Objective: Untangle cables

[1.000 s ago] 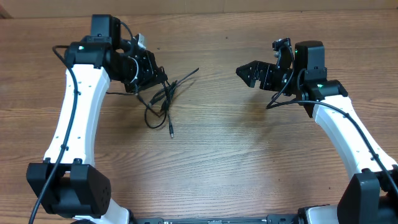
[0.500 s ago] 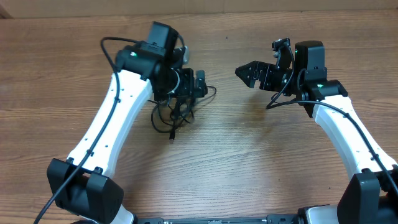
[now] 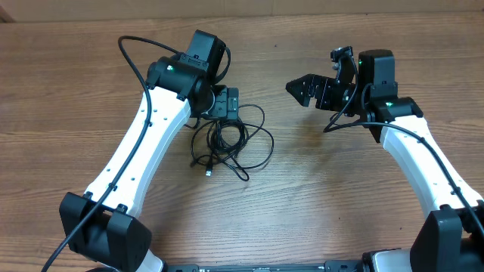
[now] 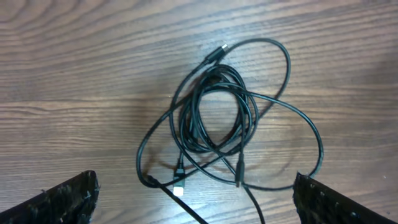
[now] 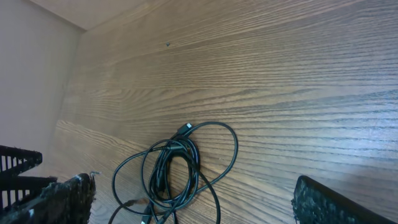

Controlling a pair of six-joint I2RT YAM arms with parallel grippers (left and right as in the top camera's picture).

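The cables [image 3: 240, 136] lie in one tangled pile of loose black loops on the wooden table, left of centre. A plug end [image 3: 208, 172] pokes out at the pile's near side. My left gripper [image 3: 225, 106] hangs open high above the pile's far edge, holding nothing. In the left wrist view the coil [image 4: 214, 74] sits between and beyond the wide-apart fingers [image 4: 65, 199], with a bright silver-tipped plug [image 4: 179, 190] near the bottom. My right gripper [image 3: 302, 89] stands open and empty to the right, apart from the cables [image 5: 186, 149].
The table's back edge [image 3: 302, 10] runs along the top, with a pale wall [image 5: 31, 74] behind it. A thick black arm wire [image 3: 136, 60] loops out from the left arm. Bare wood [image 3: 318, 196] lies between pile and right arm.
My left arm swung right with the cables, then opened and let them go. They now lie spread in wider loops. The right arm stayed still.
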